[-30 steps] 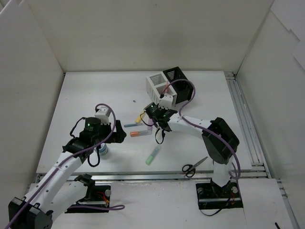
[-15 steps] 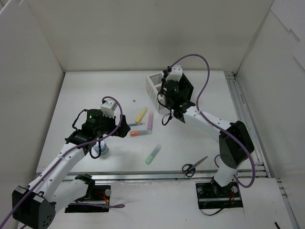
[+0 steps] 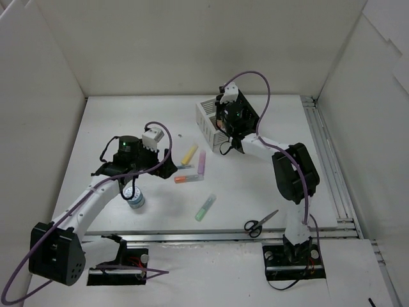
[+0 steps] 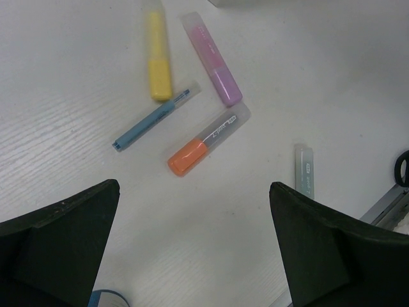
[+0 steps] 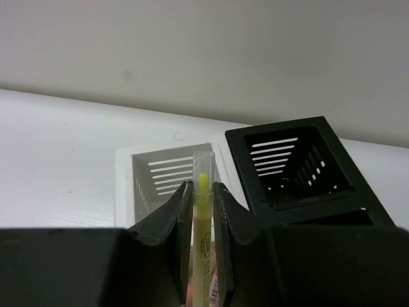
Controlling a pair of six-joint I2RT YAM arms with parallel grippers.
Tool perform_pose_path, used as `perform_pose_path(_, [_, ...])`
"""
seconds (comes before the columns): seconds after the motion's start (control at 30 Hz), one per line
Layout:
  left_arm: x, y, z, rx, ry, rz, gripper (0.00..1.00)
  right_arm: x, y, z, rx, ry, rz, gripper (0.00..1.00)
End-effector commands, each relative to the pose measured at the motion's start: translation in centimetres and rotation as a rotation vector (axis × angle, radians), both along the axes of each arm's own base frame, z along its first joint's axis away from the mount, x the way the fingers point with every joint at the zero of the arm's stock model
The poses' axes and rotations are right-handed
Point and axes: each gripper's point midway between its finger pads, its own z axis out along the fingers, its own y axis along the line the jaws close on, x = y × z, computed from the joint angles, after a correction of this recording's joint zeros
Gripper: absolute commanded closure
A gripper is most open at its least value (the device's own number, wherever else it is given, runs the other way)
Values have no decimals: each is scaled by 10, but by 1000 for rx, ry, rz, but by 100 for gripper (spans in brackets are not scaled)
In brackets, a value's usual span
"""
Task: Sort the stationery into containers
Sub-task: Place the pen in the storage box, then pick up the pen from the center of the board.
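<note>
Left wrist view: five markers (image 4: 208, 137) lie below the wide-open left tool (image 4: 193, 204); right tool (image 5: 203, 192) pinches a sixth marker (image 5: 202, 224).

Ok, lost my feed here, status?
Right hand shut on yellow-tipped marker, at white holder. Left hand open above loose markers. Nothing seen blocking.

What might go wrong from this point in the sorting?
The right tool holds the yellow-tipped clear-capped marker near the rim of the white slatted holder; released here, it might hit the rim and tumble outside. The open left tool hangs above the orange marker and thin blue marker lying close together; closing could catch both.
</note>
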Motion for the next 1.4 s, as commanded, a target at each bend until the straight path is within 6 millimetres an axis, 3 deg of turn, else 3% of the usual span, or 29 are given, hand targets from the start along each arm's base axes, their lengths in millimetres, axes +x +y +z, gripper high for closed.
perform_pose_path(0.0, [22, -9, 28, -8, -115, -64, 1, 3, 12, 59, 121, -169, 56, 100])
perform_pose_path(0.1, [31, -2, 22, 26, -93, -29, 0, -2, 10, 44, 133, -141, 59, 96])
perform_pose_path(0.17, [32, -2, 19, 32, -84, -24, 1, -9, 8, 52, 160, -155, 66, 80])
perform_pose_path(0.2, [33, -2, 17, 36, -78, -25, 1, -13, 7, 49, 157, -146, 73, 65])
perform_pose_path(0.3, [34, 0, 16, 63, -73, -36, 0, -31, 10, 68, 163, -169, 117, 42])
perform_pose_path(0.37, [32, 2, 18, 106, -93, -85, 0, -47, 7, 94, 179, -208, 145, 21])
perform_pose_path(0.4, [33, 1, 17, 123, -101, -89, 0, -58, 8, 89, 179, -191, 161, 2])
perform_pose_path(0.43, [35, 3, 20, 136, -109, -88, 0, -70, 3, 107, 202, -217, 169, 2])
perform_pose_path(0.47, [39, -2, 30, 136, -138, -102, 0, -78, 2, 113, 224, -220, 182, 2])
perform_pose_path(0.5, [44, -2, 36, 144, -156, -106, 1, -86, -1, 102, 223, -195, 184, 2])
perform_pose_path(0.53, [49, -4, 44, 144, -172, -111, 1, -97, -8, 115, 240, -214, 178, 2])
perform_pose_path(0.57, [58, -10, 69, 140, -241, -146, 1, -106, -10, 104, 245, -182, 181, 2])
perform_pose_path(0.63, [63, -20, 94, 140, -311, -203, 1, -122, -22, 116, 268, -195, 165, 2])
perform_pose_path(0.67, [72, -23, 122, 139, -386, -215, 0, -127, -26, 110, 271, -164, 154, 2])
perform_pose_path(0.73, [84, -29, 141, 168, -463, -277, 0, -141, -45, 101, 263, -121, 84, 2])
perform_pose_path(0.77, [89, -35, 172, 166, -543, -295, 1, -146, -52, 100, 257, -109, 63, 2])
perform_pose_path(0.8, [95, -44, 170, 161, -548, -348, 1, -149, -60, 92, 244, -84, 36, 2])
perform_pose_path(0.83, [98, -46, 195, 188, -615, -386, 1, -157, -71, 89, 228, -57, -7, 2])
perform_pose_path(0.87, [102, -49, 202, 193, -633, -409, 1, -161, -76, 84, 214, -33, -24, 2])
perform_pose_path(0.9, [110, -57, 193, 189, -613, -462, 0, -164, -79, 80, 201, -9, -35, 2])
perform_pose_path(0.93, [109, -58, 211, 219, -664, -507, 1, -171, -91, 72, 184, 37, -79, 2])
perform_pose_path(0.97, [118, -62, 198, 237, -642, -543, 1, -175, -96, 71, 181, 58, -97, 2])
perform_pose_path(1.03, [122, -63, 201, 304, -667, -590, 0, -187, -115, 66, 176, 105, -177, 2])
perform_pose_path(1.17, [131, -59, 160, 391, -578, -637, 0, -206, -143, 63, 189, 120, -280, 2])
perform_pose_path(1.2, [125, -63, 148, 386, -550, -661, 1, -212, -149, 68, 196, 107, -291, 2])
perform_pose_path(1.23, [117, -62, 120, 375, -475, -683, 0, -217, -157, 65, 176, 120, -322, 2])
perform_pose_path(1.3, [102, -62, 93, 376, -412, -735, 1, -224, -168, 70, 168, 112, -357, 2])
perform_pose_path(1.33, [94, -58, 67, 377, -349, -748, 1, -227, -175, 66, 140, 125, -388, 2])
perform_pose_path(1.37, [88, -58, 61, 387, -334, -752, 1, -229, -178, 65, 132, 131, -397, 2])
